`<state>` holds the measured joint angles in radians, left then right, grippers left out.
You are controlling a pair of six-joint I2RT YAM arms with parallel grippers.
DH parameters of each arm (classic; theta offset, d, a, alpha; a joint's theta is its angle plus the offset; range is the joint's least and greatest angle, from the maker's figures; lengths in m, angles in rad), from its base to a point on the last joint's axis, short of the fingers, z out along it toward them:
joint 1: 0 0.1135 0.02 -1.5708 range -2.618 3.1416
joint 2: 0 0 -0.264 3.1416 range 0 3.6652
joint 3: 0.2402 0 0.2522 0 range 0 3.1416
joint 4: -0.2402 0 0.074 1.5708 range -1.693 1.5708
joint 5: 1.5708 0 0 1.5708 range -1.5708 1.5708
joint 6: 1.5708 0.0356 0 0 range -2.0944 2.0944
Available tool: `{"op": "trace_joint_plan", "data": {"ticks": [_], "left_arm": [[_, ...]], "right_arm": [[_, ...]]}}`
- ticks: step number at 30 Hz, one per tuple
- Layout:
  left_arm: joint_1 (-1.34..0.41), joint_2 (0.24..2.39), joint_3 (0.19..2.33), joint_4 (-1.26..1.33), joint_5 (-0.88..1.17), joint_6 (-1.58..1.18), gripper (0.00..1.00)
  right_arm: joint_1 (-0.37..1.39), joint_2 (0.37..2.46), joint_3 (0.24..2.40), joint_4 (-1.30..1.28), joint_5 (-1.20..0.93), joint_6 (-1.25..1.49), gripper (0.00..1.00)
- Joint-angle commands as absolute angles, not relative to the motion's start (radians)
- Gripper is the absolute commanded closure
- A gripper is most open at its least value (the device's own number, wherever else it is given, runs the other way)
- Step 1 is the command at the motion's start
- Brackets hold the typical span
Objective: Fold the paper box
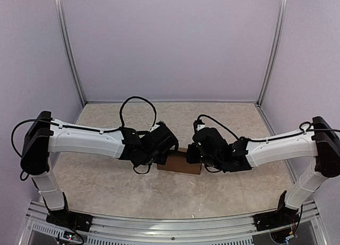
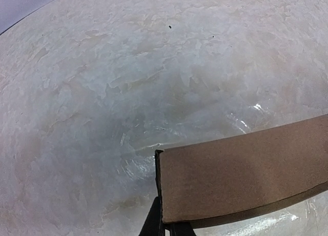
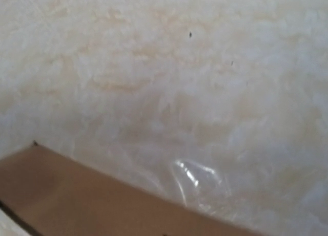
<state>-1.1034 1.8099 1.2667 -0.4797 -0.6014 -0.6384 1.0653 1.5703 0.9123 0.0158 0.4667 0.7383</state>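
Brown cardboard of the paper box (image 2: 241, 174) fills the lower part of both my wrist views; seen from above, the box rests on the table (image 1: 133, 192) near its middle, between my left pincer (image 1: 168, 152) and right pincer (image 1: 192, 152) and partly under them. My left pincer is clamped on the edge of a cardboard panel, one dark fingertip (image 2: 149, 223) on either side. My right pincer is pressed together at the box's right end; whether it holds cardboard cannot be determined.
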Motion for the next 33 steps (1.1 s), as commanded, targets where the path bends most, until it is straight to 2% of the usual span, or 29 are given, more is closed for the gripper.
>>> {"op": "trace_joint_plan", "data": {"ticks": [1,6,15,19,25,27,31,32,33], "left_arm": [[-1.121,1.831,1.25,-0.497,-0.569,-0.664,0.92],[-1.134,1.803,1.214,-0.497,-0.561,-0.671,0.8],[-1.139,1.658,1.138,-0.479,-0.504,-0.616,0.46],[-1.133,1.549,1.096,-0.428,-0.406,-0.556,0.38],[-1.102,1.438,1.09,-0.391,-0.261,-0.48,0.36],[-1.074,1.405,1.076,-0.339,-0.203,-0.459,0.43],[-0.996,1.391,1.045,-0.243,-0.086,-0.426,0.89],[-0.98,1.392,1.035,-0.214,-0.063,-0.416,0.97],[-0.966,1.394,1.025,-0.18,-0.045,-0.407,1.0]], "right_arm": [[1.092,1.642,0.862,0.044,0.479,0.808,1.0],[1.104,1.673,0.829,0.06,0.514,0.842,1.0],[1.105,1.692,0.833,0.049,0.53,0.844,1.0],[1.105,1.683,0.835,0.046,0.546,0.824,1.0],[1.106,1.68,0.831,0.057,0.538,0.795,1.0],[1.105,1.677,0.826,0.067,0.529,0.788,1.0],[1.105,1.671,0.816,0.085,0.516,0.773,1.0],[1.106,1.667,0.81,0.093,0.511,0.768,1.0],[1.106,1.665,0.807,0.099,0.507,0.767,1.0]]}}
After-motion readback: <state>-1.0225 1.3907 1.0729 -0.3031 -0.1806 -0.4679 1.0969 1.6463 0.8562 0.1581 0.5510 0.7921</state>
